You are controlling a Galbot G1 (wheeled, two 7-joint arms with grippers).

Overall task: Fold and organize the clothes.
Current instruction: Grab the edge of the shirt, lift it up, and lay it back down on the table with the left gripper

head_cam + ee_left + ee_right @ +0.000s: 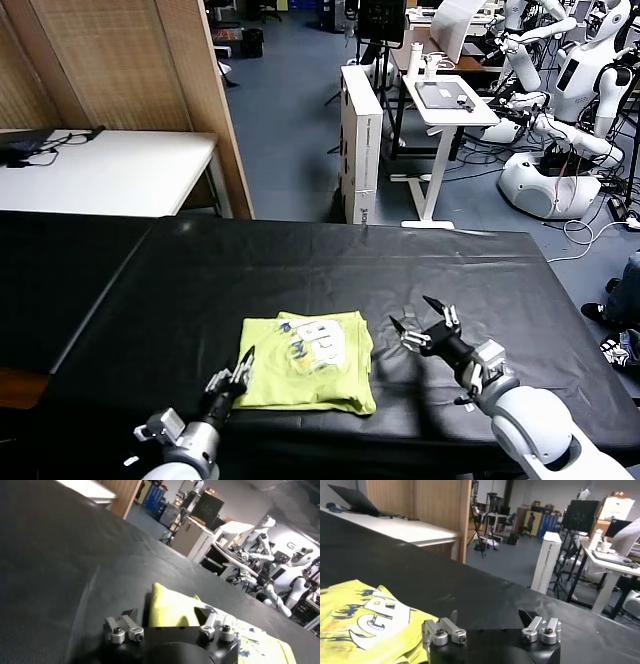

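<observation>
Left claw point(243, 366), fingers starting to close over the near-left corner of the folded lime-green cotton T-shirt point(310, 375), has yet to pinch it, so confirm your grip before lifting, while your right claw point(423, 318) hovers open just beyond the shirt's right edge.

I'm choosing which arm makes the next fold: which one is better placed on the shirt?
Left, probably. The left gripper is at the near-left edge of the folded shirt, fingers starting to close by the fabric. The right gripper hovers open beside the shirt's right edge, clear of it.
</observation>
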